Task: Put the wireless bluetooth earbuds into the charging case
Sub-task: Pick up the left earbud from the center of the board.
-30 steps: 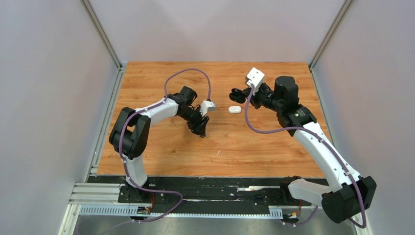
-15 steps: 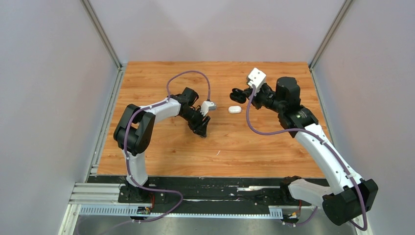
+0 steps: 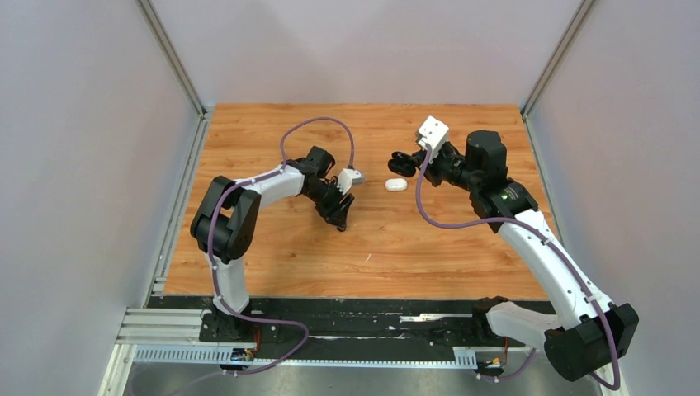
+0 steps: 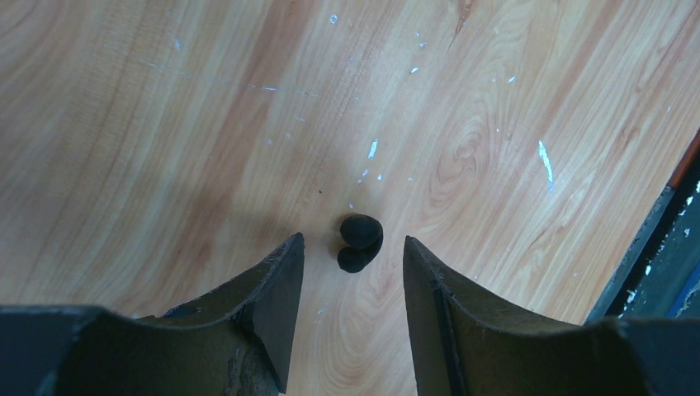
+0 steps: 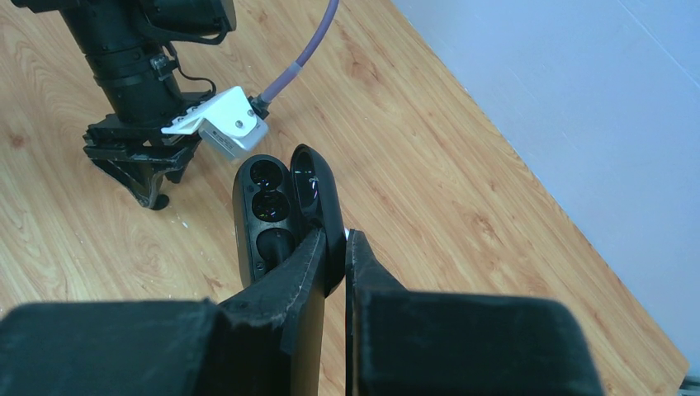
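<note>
Left gripper (image 4: 352, 247), jaws parted, frames a small black two-lobed earbud (image 4: 361, 231).

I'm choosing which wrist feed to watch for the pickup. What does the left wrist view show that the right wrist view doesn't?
Only the left wrist view: a black earbud lying on the wood between the left gripper's open fingers, touching neither. Only the right wrist view: the black charging case, lid open, clamped in the right gripper, plus the wall. Both: the wooden table and the left gripper, which the right wrist view sees from outside.
</note>
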